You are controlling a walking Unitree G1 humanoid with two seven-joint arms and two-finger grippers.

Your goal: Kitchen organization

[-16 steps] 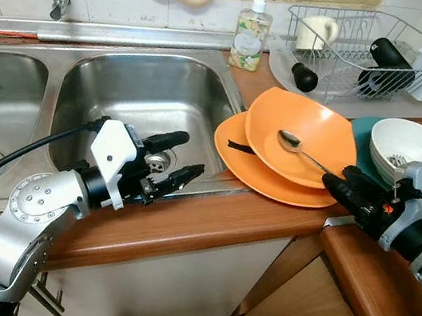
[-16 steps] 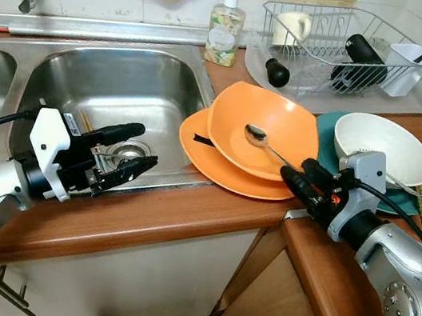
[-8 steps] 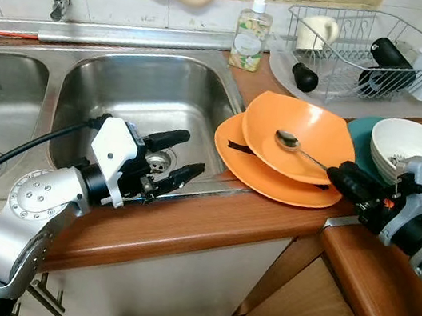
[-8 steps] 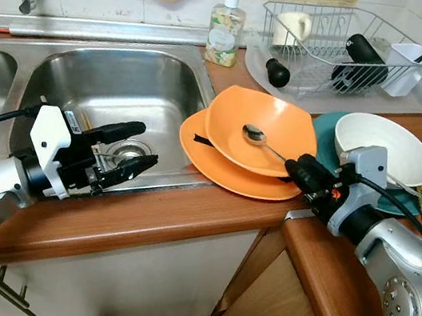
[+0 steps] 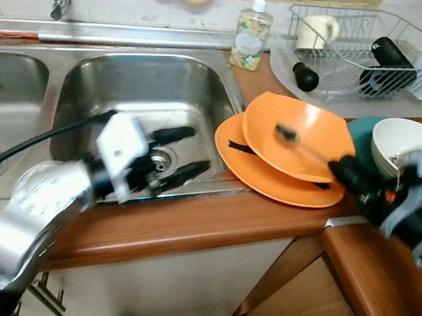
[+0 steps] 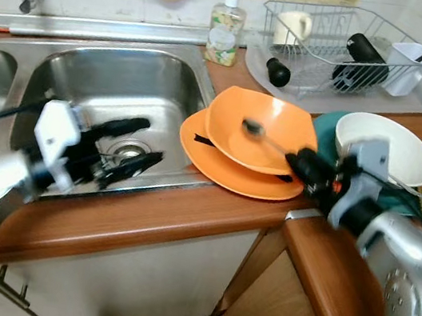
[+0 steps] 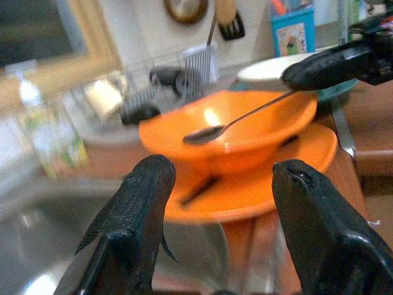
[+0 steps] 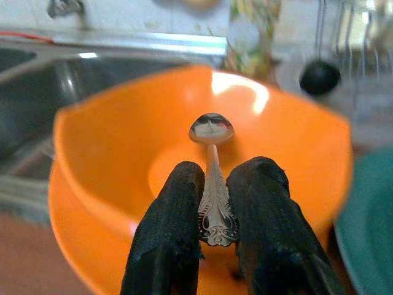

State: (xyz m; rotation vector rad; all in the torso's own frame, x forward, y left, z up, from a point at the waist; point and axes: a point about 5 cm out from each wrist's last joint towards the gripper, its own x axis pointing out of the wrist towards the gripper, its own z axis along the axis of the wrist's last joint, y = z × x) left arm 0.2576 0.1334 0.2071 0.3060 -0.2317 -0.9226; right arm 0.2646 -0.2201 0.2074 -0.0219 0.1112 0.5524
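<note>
While pinched: spoon (image 8: 212,184) handle between right gripper (image 8: 215,203) fingers (bowl-end forward).

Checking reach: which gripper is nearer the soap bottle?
Left. The right gripper holds the spoon over the orange bowl; the left gripper hovers over the sink, nearer the soap bottle.

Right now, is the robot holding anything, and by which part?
Yes. The right gripper pinches a spoon by the end of its handle, bowl out over the orange bowl. The left gripper is open, holding nothing.
</note>
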